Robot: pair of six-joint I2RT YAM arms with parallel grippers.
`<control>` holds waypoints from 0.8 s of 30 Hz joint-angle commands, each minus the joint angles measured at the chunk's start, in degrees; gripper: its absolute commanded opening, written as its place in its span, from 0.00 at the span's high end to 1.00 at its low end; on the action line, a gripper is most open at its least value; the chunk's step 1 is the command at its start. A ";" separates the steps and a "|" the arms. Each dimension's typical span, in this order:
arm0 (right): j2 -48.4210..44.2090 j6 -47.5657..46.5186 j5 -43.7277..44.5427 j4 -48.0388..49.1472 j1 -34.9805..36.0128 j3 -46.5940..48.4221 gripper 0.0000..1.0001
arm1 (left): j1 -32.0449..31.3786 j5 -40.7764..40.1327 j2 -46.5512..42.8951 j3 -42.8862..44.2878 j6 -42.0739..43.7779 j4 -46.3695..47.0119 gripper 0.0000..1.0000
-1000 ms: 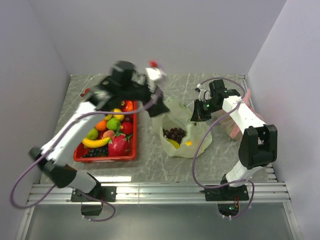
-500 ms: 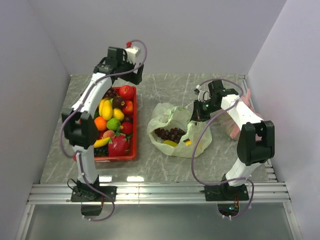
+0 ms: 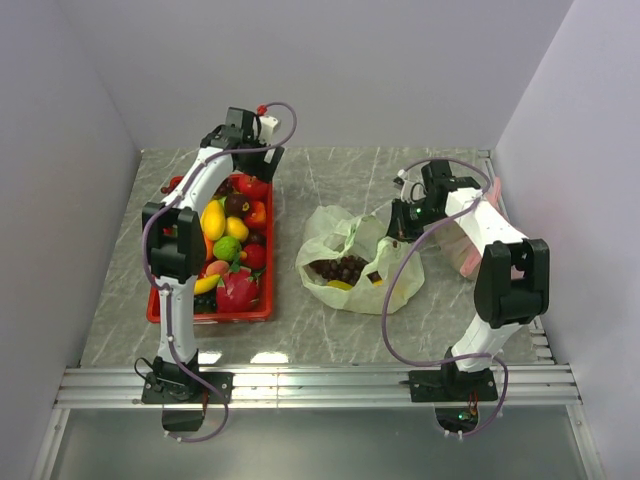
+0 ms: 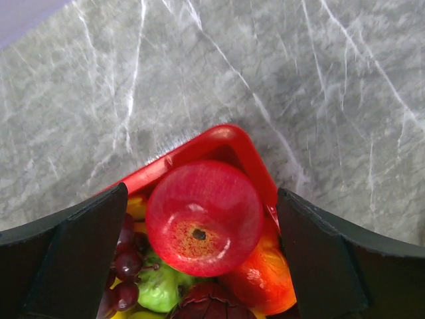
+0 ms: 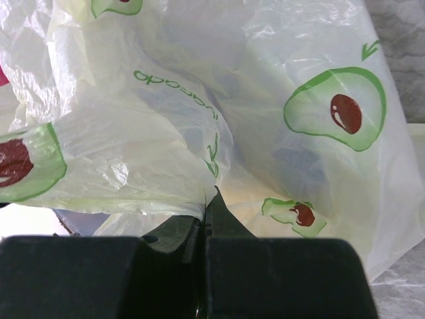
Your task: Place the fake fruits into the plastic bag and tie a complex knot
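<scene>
While the bag (image 3: 350, 262) lies slumped on the table (image 3: 320, 180) right of centre, its mouth gapes toward the left, and dark grapes (image 3: 340, 268) and a bit of yellow fruit show inside. Avocado prints cover its thin pale-green film (image 5: 232, 119). The right hand (image 3: 400, 222) sits at the bag's far right edge; in the wrist view its jaws are pressed together on a fold of the film (image 5: 202, 216), so it is gripping the bag.

Left of the bag, and apart from it, stands a red tray (image 3: 215, 318) with the rest of the fruit: a mango (image 3: 213, 218), a lime (image 3: 227, 248), a dragon fruit (image 3: 236, 290) and a banana (image 3: 207, 284) toward the near end. At the tray's far right corner (image 4: 226, 136) rests a red apple (image 4: 202, 216), with grapes, a green fruit and an orange-red one just beside it. The left hand (image 4: 202, 193) hangs over that corner with its jaws spread wide, one on each side of the apple; whether they touch it I cannot tell.
</scene>
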 commanded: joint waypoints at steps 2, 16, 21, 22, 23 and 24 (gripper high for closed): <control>0.77 -1.37 -0.83 -0.87 -1.05 3.20 1.00 | 0.75 0.73 -0.99 -2.61 -0.03 -1.40 0.01; 1.03 -2.78 -1.10 -1.93 -1.76 3.12 1.00 | 2.07 5.21 -1.26 -5.26 -1.53 -0.43 0.19; 0.42 -3.48 -0.48 -2.36 -2.11 2.76 1.00 | 2.16 5.39 -3.45 -4.91 -1.79 -0.52 0.29; 0.24 -3.57 -0.22 -2.36 -2.19 2.76 1.00 | 2.07 5.48 -4.85 -4.65 -1.79 -0.70 0.33; 0.07 -3.66 -0.22 -2.36 -2.28 2.68 1.00 | 2.16 5.65 -5.65 -4.56 -1.79 -0.96 0.34; -0.19 -3.75 -0.13 -2.36 -2.46 2.68 1.00 | 2.16 5.91 -6.61 -4.64 -1.71 -0.96 0.35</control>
